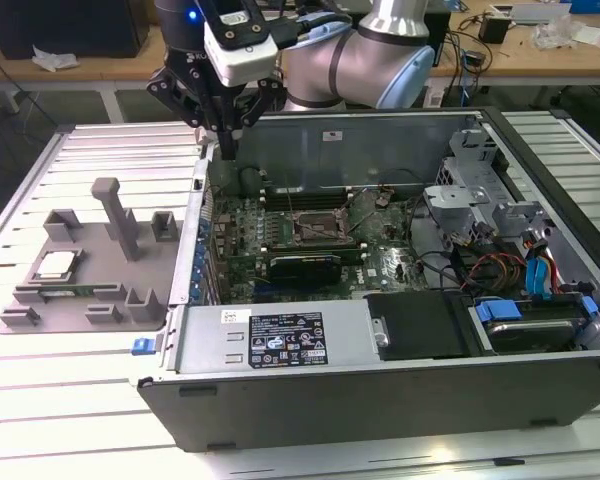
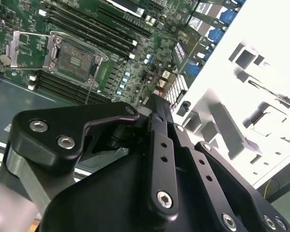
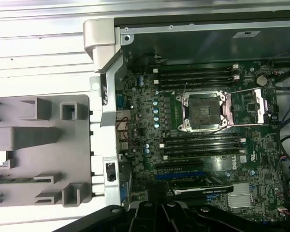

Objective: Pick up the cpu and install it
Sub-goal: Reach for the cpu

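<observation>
The cpu (image 1: pixel 55 265), a silver square with a thin tan rim, lies flat in a pocket of the grey fixture (image 1: pixel 90 255) at the exterior view's left, outside the computer case. My gripper (image 1: pixel 226 150) hangs above the case's rear left corner, fingers drawn together with nothing between them, well away from the cpu. The empty CPU socket (image 1: pixel 315 226) sits mid-motherboard with its load plate swung open, and it shows in both wrist views (image 3: pixel 203 111) (image 2: pixel 75 60). In the second wrist view the black gripper (image 2: pixel 154 104) points toward the board's edge.
The open computer case (image 1: pixel 280 345) holds memory slots (image 3: pixel 198 77), a graphics card (image 1: pixel 305 265), cables and drive bays (image 1: pixel 530 300) at the exterior view's right. A green memory stick (image 1: pixel 75 291) lies in the fixture, which has an upright post (image 1: pixel 115 215). Slatted metal tabletop (image 1: pixel 40 400) surrounds it.
</observation>
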Controlling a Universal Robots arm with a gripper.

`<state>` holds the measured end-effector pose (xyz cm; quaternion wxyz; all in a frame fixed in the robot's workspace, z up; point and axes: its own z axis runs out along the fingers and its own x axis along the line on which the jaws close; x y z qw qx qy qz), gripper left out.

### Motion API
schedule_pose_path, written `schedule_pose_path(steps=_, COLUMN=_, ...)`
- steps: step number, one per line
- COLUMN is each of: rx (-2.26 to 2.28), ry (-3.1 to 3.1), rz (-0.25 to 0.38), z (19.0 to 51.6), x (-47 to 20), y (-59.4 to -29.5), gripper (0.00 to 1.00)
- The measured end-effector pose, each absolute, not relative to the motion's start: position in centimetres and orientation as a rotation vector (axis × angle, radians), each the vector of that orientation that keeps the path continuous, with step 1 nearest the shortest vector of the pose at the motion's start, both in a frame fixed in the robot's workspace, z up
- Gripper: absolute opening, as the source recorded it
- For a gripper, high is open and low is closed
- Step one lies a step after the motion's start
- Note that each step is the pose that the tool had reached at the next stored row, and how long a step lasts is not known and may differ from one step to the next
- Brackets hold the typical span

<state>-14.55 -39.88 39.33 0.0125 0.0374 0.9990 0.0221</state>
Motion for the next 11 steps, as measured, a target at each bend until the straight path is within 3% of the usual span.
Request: schedule_pose_path(steps=11, rx=0.117, ry=3.114, rz=0.069, z=39.3, x=-16.3, y=-39.9, gripper=0.11)
